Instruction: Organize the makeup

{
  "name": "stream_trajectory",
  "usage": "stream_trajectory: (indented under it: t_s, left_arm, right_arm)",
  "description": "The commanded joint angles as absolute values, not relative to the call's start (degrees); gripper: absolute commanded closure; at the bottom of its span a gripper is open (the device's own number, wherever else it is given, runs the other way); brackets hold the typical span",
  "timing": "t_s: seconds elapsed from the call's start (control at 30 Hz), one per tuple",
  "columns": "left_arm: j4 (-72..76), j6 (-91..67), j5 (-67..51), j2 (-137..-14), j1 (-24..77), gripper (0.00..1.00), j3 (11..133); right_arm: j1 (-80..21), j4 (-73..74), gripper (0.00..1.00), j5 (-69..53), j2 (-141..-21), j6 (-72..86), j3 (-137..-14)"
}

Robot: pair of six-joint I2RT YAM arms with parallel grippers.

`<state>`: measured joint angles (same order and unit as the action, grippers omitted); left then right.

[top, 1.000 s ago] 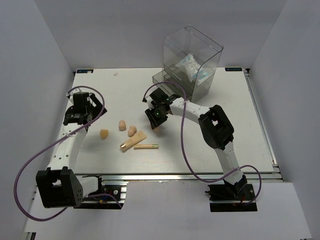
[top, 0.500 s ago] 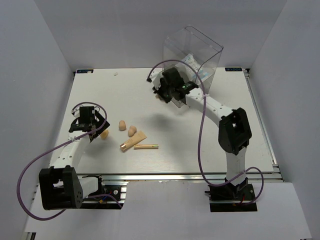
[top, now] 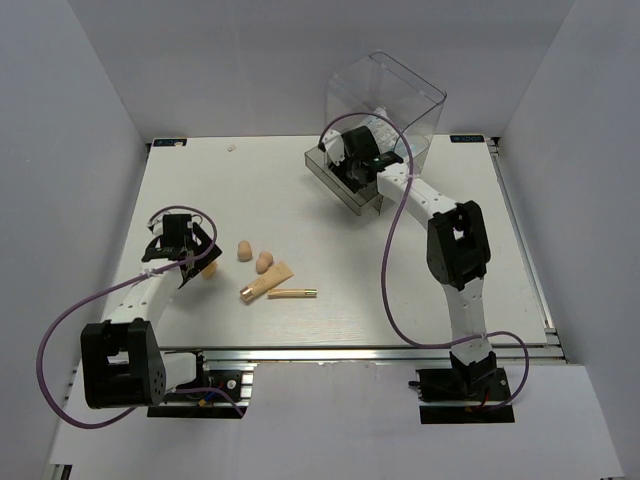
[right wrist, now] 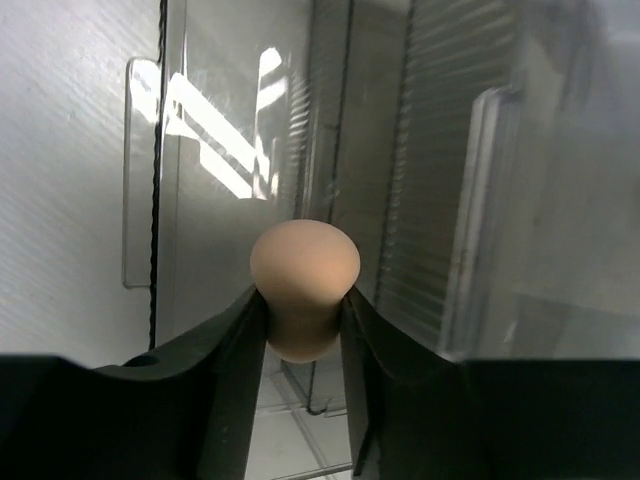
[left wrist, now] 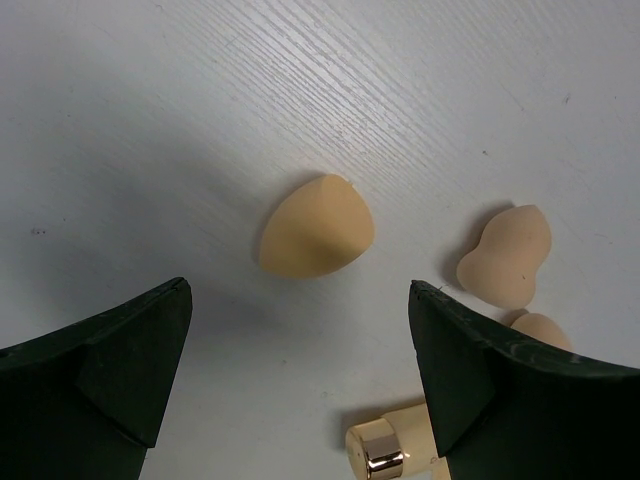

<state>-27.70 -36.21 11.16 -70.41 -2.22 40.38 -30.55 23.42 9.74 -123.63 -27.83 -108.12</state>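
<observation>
Fingers (left wrist: 120,350) of the left gripper (left wrist: 298,290) stand wide apart and hold nothing. They hang over the table (top: 450,290) well apart from the drawer box (top: 385,110), to its near left. The first sponge (left wrist: 315,227), a peach egg shape, lies on the table under the gap between them and touches neither finger.

Two more sponges (top: 244,250) lie a little closer to the drawer box than the first one, close together; whether they touch cannot be told. The beige tube (top: 268,283) lies flat on the near side of that pair, well apart from the drawer box. Its gold cap points away from the box, toward the near left. The gold stick (top: 293,294) lies just beside the tube, on its near side, and is also well short of the drawer box.

At the drawer box itself, the right gripper (right wrist: 303,310) is clamped on the fourth sponge (right wrist: 304,265). Its two fingers press the sponge's narrow lower part and the rounded end stands out beyond the tips. This sponge is held right at the front of the drawer box, above its pulled-out drawer (top: 335,178), with the clear walls just behind it.
</observation>
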Motion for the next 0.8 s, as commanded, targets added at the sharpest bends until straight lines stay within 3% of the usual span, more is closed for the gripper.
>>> stream_trajectory:
  t_s: [0.0,0.1,0.27,0.47,0.7,0.77]
  left_arm:
    - [-26.19,-35.16,10.72,-69.44,-2.2,0.02,39.29]
    - [-25.93,-35.16,10.63,-68.82,-2.2,0.02,38.85]
    - [-25.58,-34.19,11.34,-69.43,-2.2,0.02,39.02]
    - [-24.62,-32.0,13.18,-73.37,-2.2,0.11,39.81]
    - [-19.69,-31.29,9.76,-82.25,-2.2,0.34,42.18]
    - [-19.6,-31.73,9.49,-83.49,-2.2,0.54,43.93]
  right_arm:
    - [-30.94,25.84,0.53,9.41,-122.52,-28.3,-111.53]
    - [-30.94,27.15,0.45,7.65,-121.29,-28.3,-110.4]
    - [-30.76,28.65,0.43,3.97,-117.96,-27.86,-109.42]
    - [-30.15,26.46,0.4,-6.84,-110.58,-26.99,-106.88]
    - [-29.97,22.33,0.4,-9.84,-103.54,-25.58,-99.94]
    - [-29.88,21.45,0.4,-10.45,-101.7,-25.58,-97.66]
